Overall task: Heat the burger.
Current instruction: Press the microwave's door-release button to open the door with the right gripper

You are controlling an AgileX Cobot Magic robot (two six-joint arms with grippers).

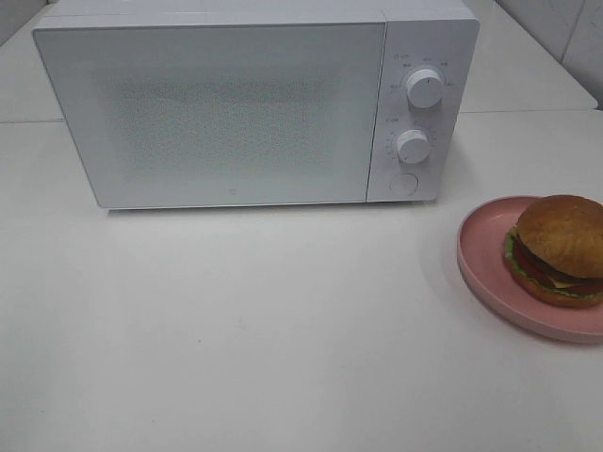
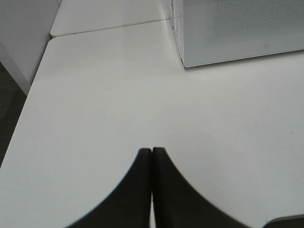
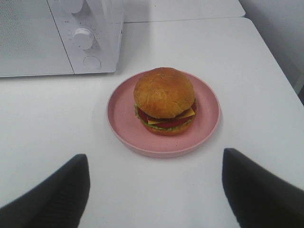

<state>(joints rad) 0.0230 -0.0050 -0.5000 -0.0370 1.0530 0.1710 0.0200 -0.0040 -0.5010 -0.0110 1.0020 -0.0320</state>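
The burger [image 1: 558,249], with a golden-brown bun, lettuce, tomato, cheese and patty, sits on a pink round plate [image 1: 485,268] at the right edge of the white table. It also shows in the right wrist view [image 3: 164,99], centred on the plate [image 3: 121,121]. A white microwave [image 1: 226,104] stands at the back with its door shut. My right gripper [image 3: 154,190] is open, a little short of the plate and apart from it. My left gripper [image 2: 152,154] is shut and empty above bare table, to the left of the microwave [image 2: 237,28]. Neither gripper shows in the high view.
The microwave has two white knobs [image 1: 424,88] and a round button [image 1: 404,184] on its right panel. The table's left edge [image 2: 28,95] drops to a dark floor. A seam between tabletops [image 1: 528,111] runs behind the plate.
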